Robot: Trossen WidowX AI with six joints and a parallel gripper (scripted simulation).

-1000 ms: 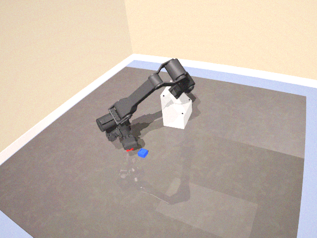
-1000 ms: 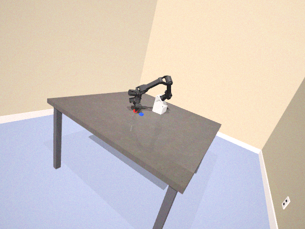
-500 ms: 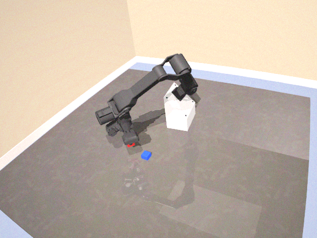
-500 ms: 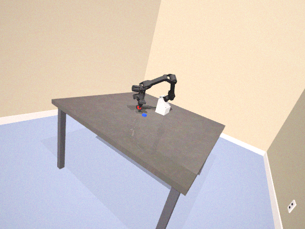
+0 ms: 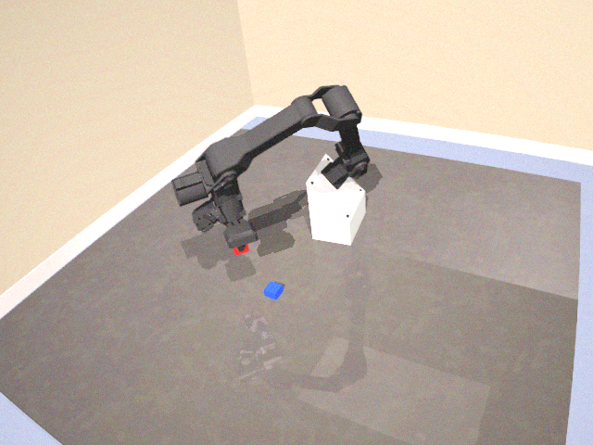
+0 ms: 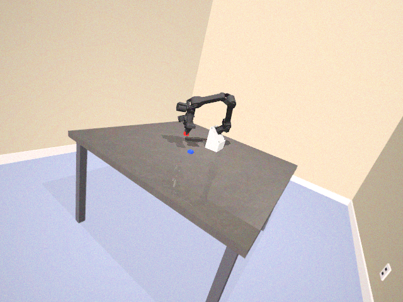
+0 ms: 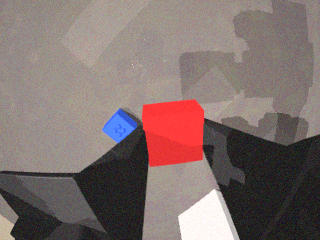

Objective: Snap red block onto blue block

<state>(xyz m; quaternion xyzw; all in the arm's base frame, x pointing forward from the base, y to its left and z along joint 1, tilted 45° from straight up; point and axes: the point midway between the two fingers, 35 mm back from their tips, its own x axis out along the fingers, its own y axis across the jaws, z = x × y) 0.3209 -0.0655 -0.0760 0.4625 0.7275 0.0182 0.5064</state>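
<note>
Red block held above the table, apart from the blue block

The red block (image 5: 241, 249) (image 6: 186, 133) (image 7: 174, 134) is clasped between the fingers of the gripper (image 5: 241, 247) (image 6: 186, 132) (image 7: 175, 135), which is partly open around it; the blue block (image 5: 273, 290) (image 6: 190, 151) (image 7: 119, 125) rests on the table (image 5: 431, 335) (image 6: 195, 175) (image 7: 40, 100), lower than the gripper and off to one side; the white base (image 5: 330, 220) (image 6: 213, 143) (image 7: 207, 220) stands farther from the gripper

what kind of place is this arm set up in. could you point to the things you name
Probably a bare indoor room used for robot practice: a dark table (image 5: 431, 311) (image 6: 156, 162), beige walls (image 5: 407, 57) (image 6: 293, 65) with white baseboards (image 5: 455, 137) (image 6: 325, 190), and a wall outlet (image 6: 385, 272).
</note>
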